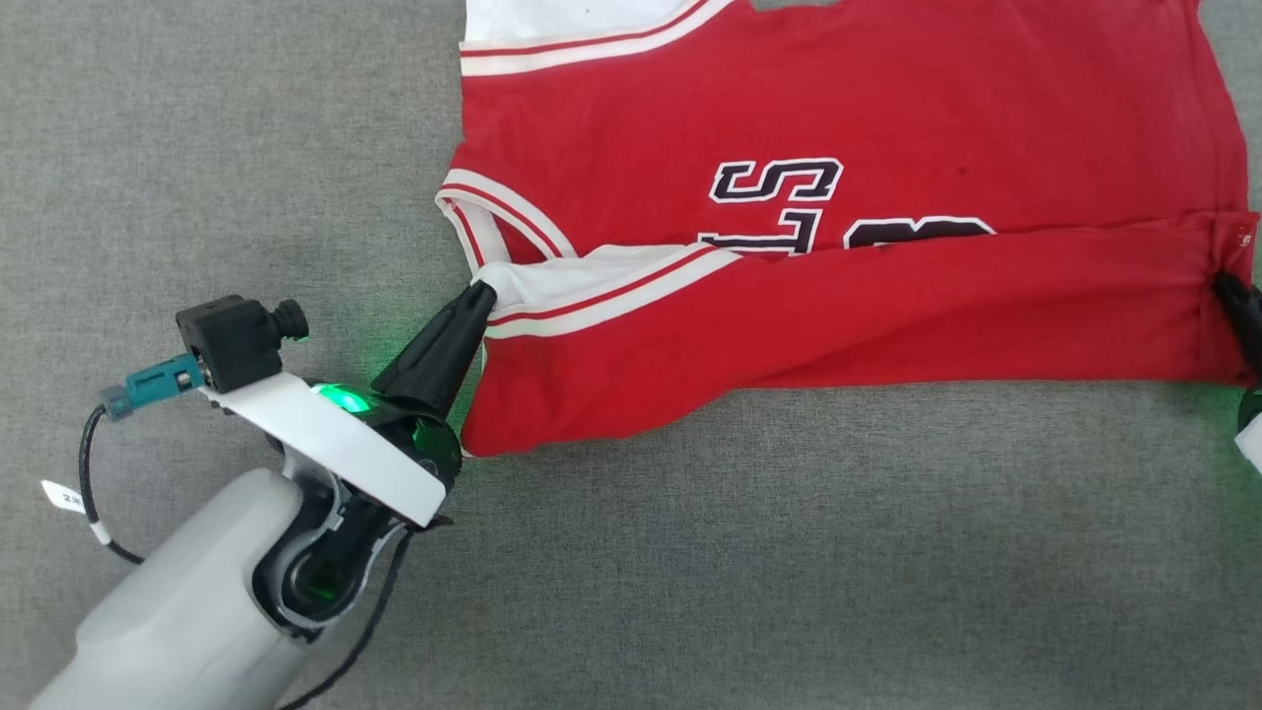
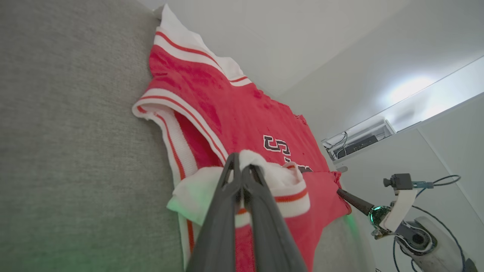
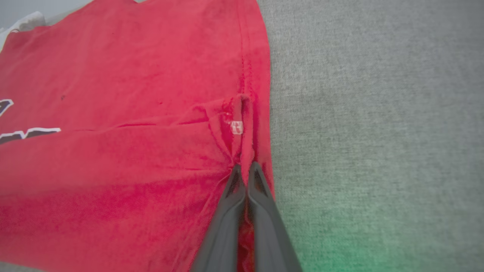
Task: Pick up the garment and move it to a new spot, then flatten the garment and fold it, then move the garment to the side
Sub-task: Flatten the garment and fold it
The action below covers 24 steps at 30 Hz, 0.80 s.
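Pinching white sleeve end (image 1: 552, 286) of red jersey (image 1: 838, 118) with left gripper (image 1: 480, 293), hem seam (image 3: 242, 113) with right gripper (image 3: 245, 170), both pressed together on cloth. Stretched between the two hands on grey upholstery (image 1: 246, 148), near flap folded over. Soft, light, limp: probably best held at seams, corners

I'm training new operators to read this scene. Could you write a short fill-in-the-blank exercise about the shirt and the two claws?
1. The left claw pinches the garment at a ____ sleeve end.
2. The right claw grips a fold of plain ____ cloth at the garment's edge.
3. The garment lies on a ____ fabric surface.
Missing words: white; red; grey.
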Motion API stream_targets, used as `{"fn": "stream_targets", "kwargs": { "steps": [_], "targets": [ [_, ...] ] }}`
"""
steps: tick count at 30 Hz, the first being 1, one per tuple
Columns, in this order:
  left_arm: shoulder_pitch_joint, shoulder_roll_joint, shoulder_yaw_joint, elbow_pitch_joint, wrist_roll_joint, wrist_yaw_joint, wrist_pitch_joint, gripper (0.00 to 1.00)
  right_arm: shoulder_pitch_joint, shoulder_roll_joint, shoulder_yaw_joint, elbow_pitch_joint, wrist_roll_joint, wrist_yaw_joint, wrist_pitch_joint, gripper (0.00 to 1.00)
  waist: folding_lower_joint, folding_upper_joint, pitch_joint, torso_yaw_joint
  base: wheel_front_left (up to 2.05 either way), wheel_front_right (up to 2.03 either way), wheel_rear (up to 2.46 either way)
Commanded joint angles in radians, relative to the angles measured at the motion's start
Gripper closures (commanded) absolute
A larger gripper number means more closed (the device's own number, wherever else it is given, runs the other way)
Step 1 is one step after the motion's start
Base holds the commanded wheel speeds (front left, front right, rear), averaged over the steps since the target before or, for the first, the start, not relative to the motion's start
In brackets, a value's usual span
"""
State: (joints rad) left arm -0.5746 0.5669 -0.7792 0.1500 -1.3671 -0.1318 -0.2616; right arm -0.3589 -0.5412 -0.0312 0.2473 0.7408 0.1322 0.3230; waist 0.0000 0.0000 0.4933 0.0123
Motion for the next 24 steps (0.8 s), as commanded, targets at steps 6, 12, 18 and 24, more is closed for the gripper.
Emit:
{"fn": "stream_targets", "kwargs": {
  "steps": [6,12,18,24],
  "targets": [
    [-0.041,0.051,0.005,0.027,0.09,0.003,-0.004,0.0,0.009,-0.008,0.035,0.025,-0.014,-0.002,-0.056,0.0,0.0,0.0,-0.041,0.002,0.0,0.0,0.0],
    [-0.097,0.188,-0.027,-0.001,0.184,0.01,0.057,0.0,0.036,-0.018,0.03,0.001,-0.019,-0.002,-0.084,0.0,0.0,0.0,-0.098,0.011,0.0,0.0,0.0],
    [-0.151,0.277,-0.133,-0.156,0.125,0.138,0.468,0.0,0.059,-0.009,0.017,-0.031,-0.022,-0.002,-0.079,0.0,0.0,0.0,-0.14,0.009,0.0,0.0,0.0],
    [-0.174,0.288,-0.206,-0.209,0.049,0.217,0.718,0.0,0.055,0.008,0.027,-0.057,-0.026,-0.002,-0.069,0.0,0.0,0.0,-0.131,-0.015,0.0,0.0,0.0]
  ]
}}
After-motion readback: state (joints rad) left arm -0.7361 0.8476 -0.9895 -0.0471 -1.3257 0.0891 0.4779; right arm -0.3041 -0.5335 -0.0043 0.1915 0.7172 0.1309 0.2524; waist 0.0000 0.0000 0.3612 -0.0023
